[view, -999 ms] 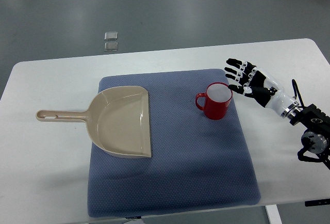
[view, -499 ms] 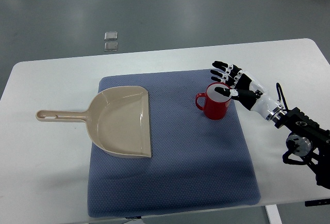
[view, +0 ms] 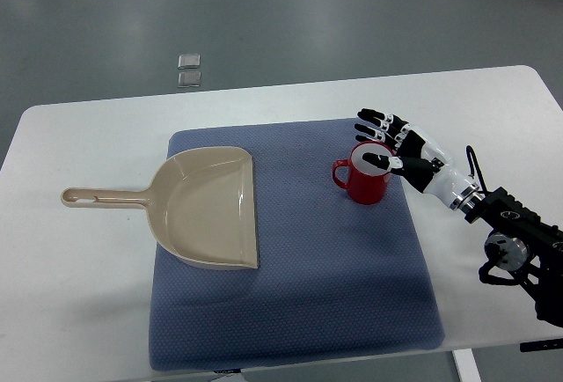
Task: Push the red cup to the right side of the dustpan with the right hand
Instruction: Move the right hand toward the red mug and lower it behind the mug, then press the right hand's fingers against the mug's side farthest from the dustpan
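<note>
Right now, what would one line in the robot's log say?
right robot hand: open, against red cup | cup: upright on blue mat, right of dustpan, apart | left: not in view

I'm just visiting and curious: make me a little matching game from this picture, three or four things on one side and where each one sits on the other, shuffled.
Things:
1. red cup
2. dustpan
3. right hand
4. blue mat

Places:
A. spread over the middle of the white table
B. left part of the mat, handle pointing left
C. right part of the mat, upright
D. at the cup's right rim, fingers spread

Pairs: 1-C, 2-B, 3-D, 4-A
</note>
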Tool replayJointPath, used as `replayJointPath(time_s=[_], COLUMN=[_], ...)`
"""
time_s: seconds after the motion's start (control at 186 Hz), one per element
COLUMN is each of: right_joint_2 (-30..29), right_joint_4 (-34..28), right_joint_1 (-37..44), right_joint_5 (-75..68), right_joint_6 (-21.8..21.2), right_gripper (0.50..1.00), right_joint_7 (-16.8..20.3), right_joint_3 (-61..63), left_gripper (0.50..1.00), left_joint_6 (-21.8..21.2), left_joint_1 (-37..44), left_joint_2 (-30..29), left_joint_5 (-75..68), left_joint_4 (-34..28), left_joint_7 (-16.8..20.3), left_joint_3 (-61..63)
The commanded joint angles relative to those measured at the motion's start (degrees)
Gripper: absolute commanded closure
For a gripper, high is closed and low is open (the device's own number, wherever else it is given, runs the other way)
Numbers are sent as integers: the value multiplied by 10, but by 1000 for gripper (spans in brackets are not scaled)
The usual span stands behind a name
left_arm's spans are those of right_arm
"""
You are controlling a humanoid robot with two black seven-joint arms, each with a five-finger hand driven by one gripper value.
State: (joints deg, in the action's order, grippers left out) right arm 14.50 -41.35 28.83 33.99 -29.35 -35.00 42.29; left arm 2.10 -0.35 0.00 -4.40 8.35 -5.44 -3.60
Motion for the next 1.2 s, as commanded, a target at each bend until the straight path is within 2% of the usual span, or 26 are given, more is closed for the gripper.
replayJointPath(time_s=[0.0,1.192], right_joint_2=[-1,-23], right_joint_4=[3,46], right_joint_1=[-1,-4], right_joint_5=[5,9], right_joint_6=[2,14], right_gripper=[574,576], right_joint_7=[0,0], right_joint_3=[0,-23], left_gripper=[500,500], left_joint_6=[0,0], left_joint_1=[0,0], left_joint_2=[0,0], left_joint_5=[0,0], left_joint_4=[0,0], left_joint_7=[0,0], left_joint_3=[0,0])
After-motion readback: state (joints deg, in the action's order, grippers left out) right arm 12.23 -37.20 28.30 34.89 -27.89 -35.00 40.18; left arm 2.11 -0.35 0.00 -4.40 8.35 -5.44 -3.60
